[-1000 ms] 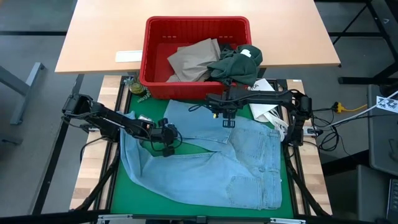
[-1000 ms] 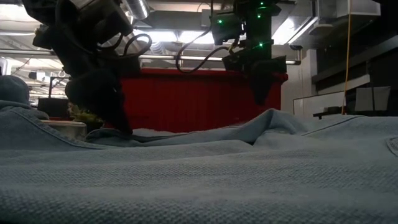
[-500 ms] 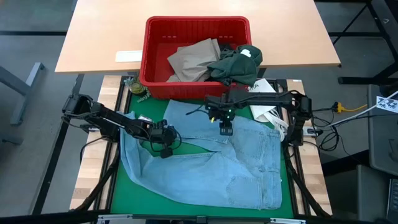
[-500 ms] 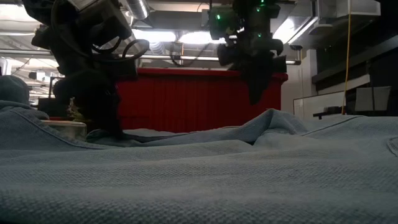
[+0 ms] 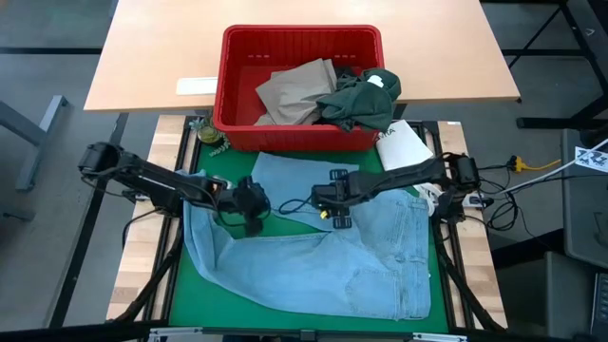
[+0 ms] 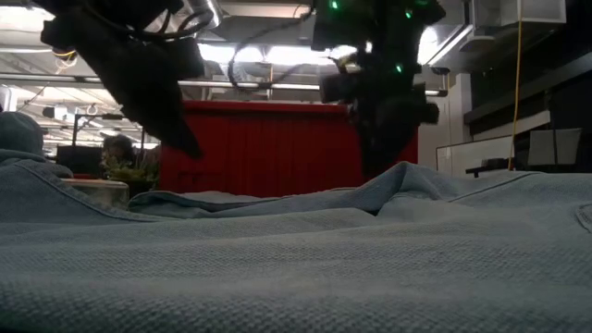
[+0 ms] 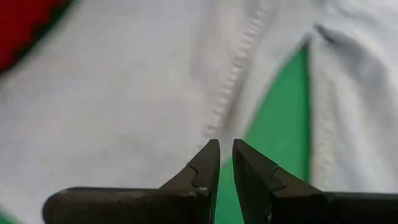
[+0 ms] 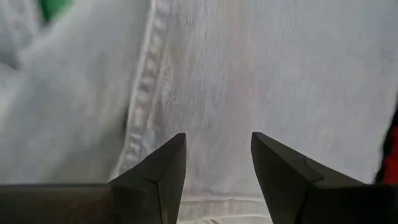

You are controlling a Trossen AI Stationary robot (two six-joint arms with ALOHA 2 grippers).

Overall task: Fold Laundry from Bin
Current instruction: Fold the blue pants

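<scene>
Light blue jeans (image 5: pixel 323 256) lie spread over the green mat (image 5: pixel 190 294), with a raised fold (image 6: pixel 402 176) near their middle. My left gripper (image 5: pixel 253 223) hangs clear above the jeans' left part, fingertips (image 7: pixel 222 149) shut with nothing between them. My right gripper (image 5: pixel 339 220) points down at the jeans' middle, open (image 8: pixel 217 149), with a seam below it. The red bin (image 5: pixel 302 30) stands at the far edge; in it lie a tan garment (image 5: pixel 294 90) and a dark green one (image 5: pixel 361 95) that droops over the rim. My right gripper's open fingers come down from above at the jeans' raised fold (image 6: pixel 402 176). That fold hides the fingertips in the low view. I cannot tell whether they touch the cloth.
A white packet (image 5: pixel 404 147) lies at the bin's right corner, partly under the right arm. On the wooden table lies a white strip (image 5: pixel 197 85), left of the bin. A small object (image 5: pixel 209 135) sits at the bin's near left corner. Bare mat shows at the near left.
My right gripper has swung from beside the bin toward the table's near edge and the left, and has come down onto the middle of the jeans. My left gripper has risen off the jeans, still shut. The jeans lie as before.
</scene>
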